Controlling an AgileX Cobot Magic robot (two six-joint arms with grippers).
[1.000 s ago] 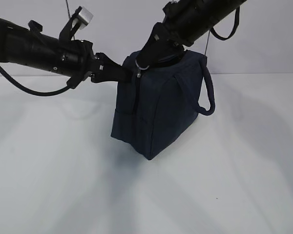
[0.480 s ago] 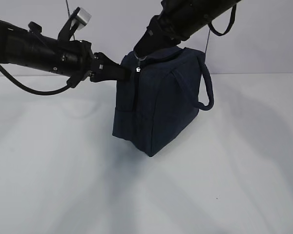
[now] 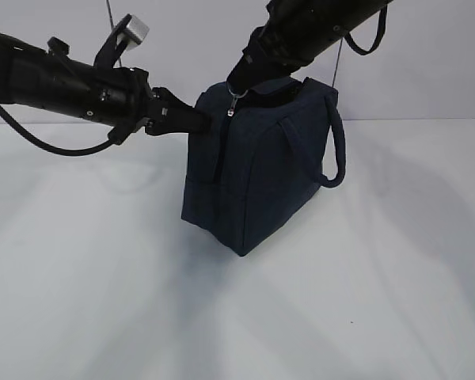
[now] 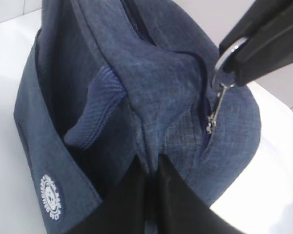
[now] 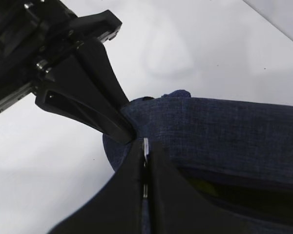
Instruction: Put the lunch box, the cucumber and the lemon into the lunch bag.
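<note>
The navy lunch bag (image 3: pixel 253 174) stands upright on the white table. My left gripper (image 3: pixel 202 120) is shut on a fold of fabric at the bag's upper left corner, which the left wrist view shows pinched between its jaws (image 4: pixel 150 168). My right gripper (image 3: pixel 239 79) is shut on the silver ring pull (image 3: pixel 233 96) of the zipper at the top front corner; the ring (image 5: pixel 145 148) sits between its closed jaws. A yellow-green patch (image 5: pixel 205 187) shows through the open slit at the bag's top. The lunch box, the cucumber and the lemon are otherwise hidden.
One looped handle (image 3: pixel 336 150) hangs off the bag's right side; another handle (image 4: pixel 95 112) lies against its face above a round white logo patch (image 4: pixel 51 197). The white table (image 3: pixel 103 301) surrounds the bag, and a pale wall stands behind it.
My right gripper moved a little at the same height with the ring pull; the bag's top and right handle shifted with it. My left gripper kept its hold in place.
</note>
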